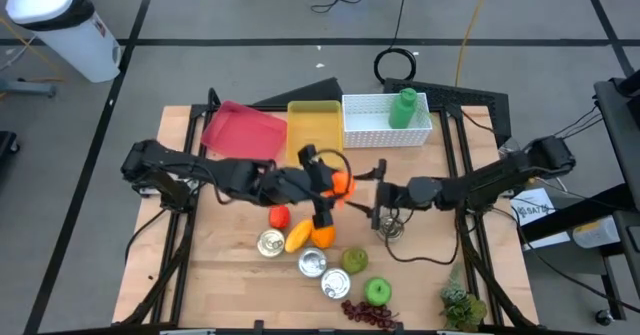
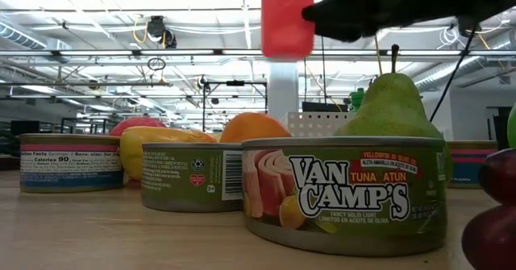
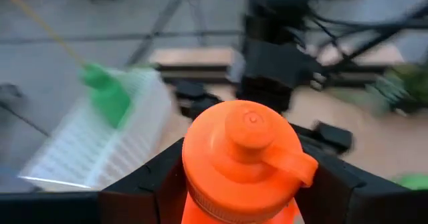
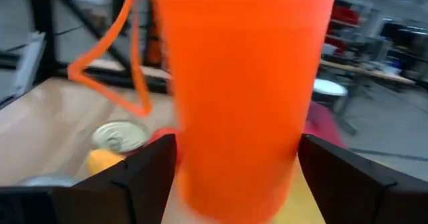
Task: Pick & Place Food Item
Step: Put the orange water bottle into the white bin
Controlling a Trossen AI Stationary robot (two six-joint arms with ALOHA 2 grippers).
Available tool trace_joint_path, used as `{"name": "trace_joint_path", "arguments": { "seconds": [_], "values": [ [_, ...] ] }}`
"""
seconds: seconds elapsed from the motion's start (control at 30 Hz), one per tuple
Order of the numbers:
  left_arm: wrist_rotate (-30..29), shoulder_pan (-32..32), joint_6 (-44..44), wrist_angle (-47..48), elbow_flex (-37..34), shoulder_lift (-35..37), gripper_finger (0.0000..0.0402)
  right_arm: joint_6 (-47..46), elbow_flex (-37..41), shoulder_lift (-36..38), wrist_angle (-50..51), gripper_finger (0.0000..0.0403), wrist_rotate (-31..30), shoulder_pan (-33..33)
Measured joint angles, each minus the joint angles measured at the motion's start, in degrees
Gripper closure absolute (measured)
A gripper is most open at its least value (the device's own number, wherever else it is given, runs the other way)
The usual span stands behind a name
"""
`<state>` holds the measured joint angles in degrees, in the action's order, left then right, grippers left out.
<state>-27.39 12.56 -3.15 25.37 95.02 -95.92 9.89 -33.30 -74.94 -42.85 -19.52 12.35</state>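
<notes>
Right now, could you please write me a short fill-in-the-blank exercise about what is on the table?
1. The left gripper is shut on an ____ bottle, with the open right gripper close beside it.
2. The green bottle stands in the ____ basket.
3. ____ tin cans stand on the table.
4. The Van Camp's can is labelled ____.

Missing words: orange; white; four; tuna.

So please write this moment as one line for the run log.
left gripper: shut on orange bottle, lifted | right gripper: open around bottle | green bottle: in white basket
</notes>
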Motion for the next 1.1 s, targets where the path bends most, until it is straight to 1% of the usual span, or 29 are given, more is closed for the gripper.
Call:
{"name": "trace_joint_path", "arguments": {
  "seconds": [0.07,0.17,0.23,0.3,0.43,0.53,0.57,0.63,0.7,0.83,0.97,1.1],
  "values": [
    [-1.72,-0.74,1.52,-0.7,0.01,1.67,0.0178,0.1,1.07,4.18,3.91,0.0109,-3.58,0.08],
    [-2.45,-2.14,3.26,-3.08,0.09,2.9,0.0178,1.78,3.18,11.08,7.88,0.0109,-9.29,0.04],
    [-1.7,-3.56,3.57,-3.94,0.09,2.77,0.0179,3.23,4.93,16.08,8.74,0.0108,-12.64,-0.04],
    [-0.1,-5.56,4.15,-4.8,-0.02,2.56,0.018,4.83,7.22,21.52,8.94,0.0109,-13.94,0.51],
    [7.34,-12.93,4.31,-10.43,0.11,1.73,0.018,5.55,9.75,31.64,8.84,0.0113,-16.34,2.42],
    [13.89,-19.54,3.77,-13.96,0.0,0.78,0.018,4.95,9.83,37.26,10.52,0.0116,-19.72,4.35],
    [16.46,-21.89,3.22,-16.43,0.07,0.25,0.018,4.96,9.88,38.78,11.91,0.0116,-20.19,4.98],
    [20.75,-26.75,1.1,-17.94,0.09,-0.64,0.018,4.96,9.9,40.73,12.99,0.0117,-21.05,5.88],
    [23.68,-31.17,-0.92,-22.15,0.17,-2.41,0.018,5.19,9.9,41.98,13.7,0.0117,-21.08,6.41],
    [29.56,-37.93,-4.78,-25.63,0.11,-7.0,0.018,6.84,9.9,41.99,14.02,0.0117,-21.0,6.77],
    [32.39,-42.26,-8.66,-27.05,0.06,-11.06,0.018,9.05,9.92,41.38,14.14,0.0117,-21.14,6.63],
    [33.86,-43.79,-9.54,-28.38,0.31,-14.94,0.018,9.88,9.92,41.14,14.04,0.0117,-21.15,6.19]
  ]
}}
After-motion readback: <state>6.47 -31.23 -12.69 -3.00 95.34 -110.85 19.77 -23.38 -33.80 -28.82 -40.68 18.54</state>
